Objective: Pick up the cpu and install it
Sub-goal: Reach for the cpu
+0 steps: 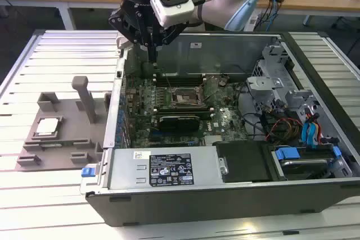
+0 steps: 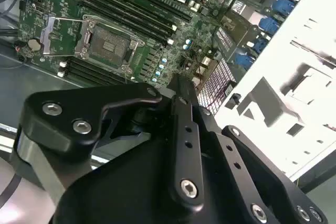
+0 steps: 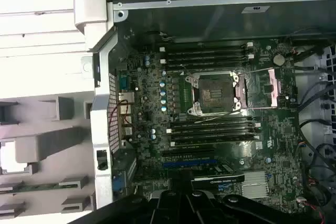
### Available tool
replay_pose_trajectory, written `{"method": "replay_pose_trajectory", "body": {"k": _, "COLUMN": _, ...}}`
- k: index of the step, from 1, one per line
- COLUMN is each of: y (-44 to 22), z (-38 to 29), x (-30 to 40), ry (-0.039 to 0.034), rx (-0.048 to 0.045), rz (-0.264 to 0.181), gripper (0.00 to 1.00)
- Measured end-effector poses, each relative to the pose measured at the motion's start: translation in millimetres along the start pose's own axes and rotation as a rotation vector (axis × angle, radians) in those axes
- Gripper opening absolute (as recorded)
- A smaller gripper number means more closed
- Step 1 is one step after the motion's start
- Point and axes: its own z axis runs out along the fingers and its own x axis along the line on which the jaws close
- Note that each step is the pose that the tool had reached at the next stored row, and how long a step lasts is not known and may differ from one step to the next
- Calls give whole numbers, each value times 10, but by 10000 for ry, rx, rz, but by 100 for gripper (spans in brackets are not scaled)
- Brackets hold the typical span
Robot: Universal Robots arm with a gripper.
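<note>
**Hand over the case, cpu off to the side on the fixture**

From my seat, the hand point(image 1: 152, 54) hangs over the far corner of the open computer case point(image 1: 225, 195), on the exterior view's left and just inside its side wall. Its fingers are drawn together to a single narrow tip with nothing between them; the second wrist view shows the same, the black links folded into one central bar point(image 2: 181, 85).

The cpu point(image 1: 46, 126) has not been picked up. It lies flat, silvery plate up, in a recess of the grey fixture point(image 1: 62, 150), which sits on the slatted worktop point(image 1: 56, 54) outside the case. From the hand it lies well off towards the exterior view's left and nearer that camera, with the case's side wall between them. Being square, it has no long axis to speak of; its edges run about parallel with the fixture's.

The cpu socket point(image 1: 183, 98) sits mid-motherboard with its metal load plate swung open and no chip in it, clear in both wrist views point(image 2: 107, 43) point(image 3: 215, 94). I judge the hand nearer this socket than the cpu.
</note>
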Motion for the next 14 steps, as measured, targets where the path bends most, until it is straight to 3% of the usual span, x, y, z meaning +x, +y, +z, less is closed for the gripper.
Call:
{"method": "replay_pose_trajectory", "body": {"k": 2, "y": -10, "z": -4, "x": 137, "ry": 0, "rx": 0, "rz": 1, "gripper": 11}}
{"method": "replay_pose_trajectory", "body": {"k": 4, "y": -16, "z": -6, "x": 208, "ry": 0, "rx": 0, "rz": 1, "gripper": 11}}
{"method": "replay_pose_trajectory", "body": {"k": 12, "y": -26, "z": -10, "x": 346, "ry": -1, "rx": 1, "rz": 1, "gripper": 11}}
{"method": "replay_pose_trajectory", "body": {"k": 13, "y": -32, "z": -11, "x": 426, "ry": -2, "rx": 0, "rz": 2, "gripper": 11}}
{"method": "replay_pose_trajectory", "body": {"k": 14, "y": -34, "z": -12, "x": 451, "ry": -1, "rx": 1, "rz": 1, "gripper": 11}}
